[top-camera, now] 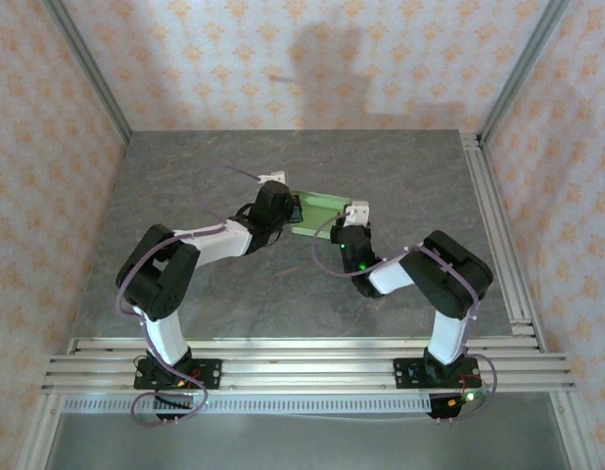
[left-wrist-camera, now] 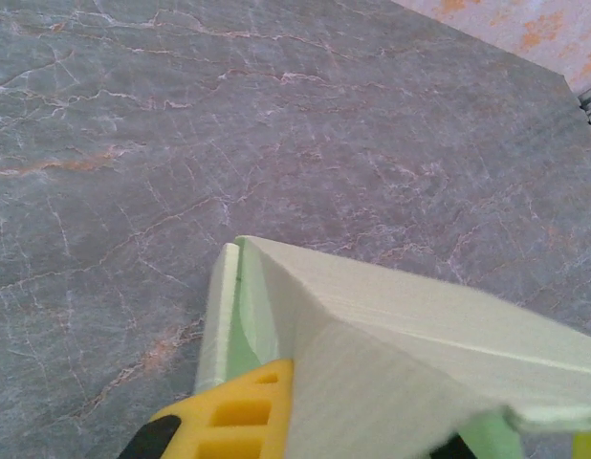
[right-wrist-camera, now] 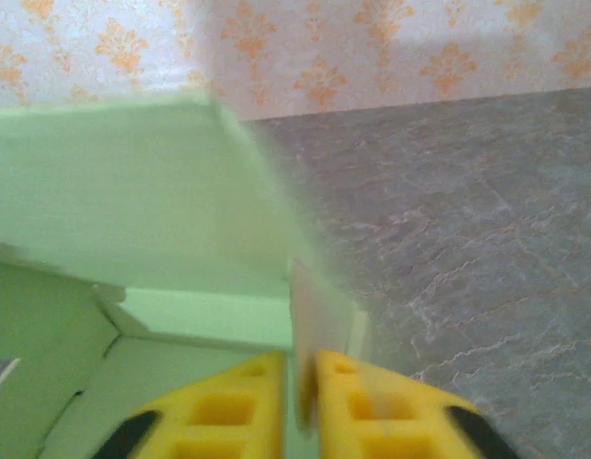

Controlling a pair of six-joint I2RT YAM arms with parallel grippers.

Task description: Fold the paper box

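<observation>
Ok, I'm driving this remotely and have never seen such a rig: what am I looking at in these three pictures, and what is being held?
These are two robot arms bolted at the near edge of a grey marble-look table, each ending in a two-finger gripper. The wide picture looks down from above and behind them. The other two come from a camera on each wrist, so the yellow fingers there are the arm's own. Between the arms is a pale-green paper box, partly folded. The left gripper is shut on one end of it. The right gripper has its fingers close on either side of a thin flap at the other end; that view is blurred.
</observation>
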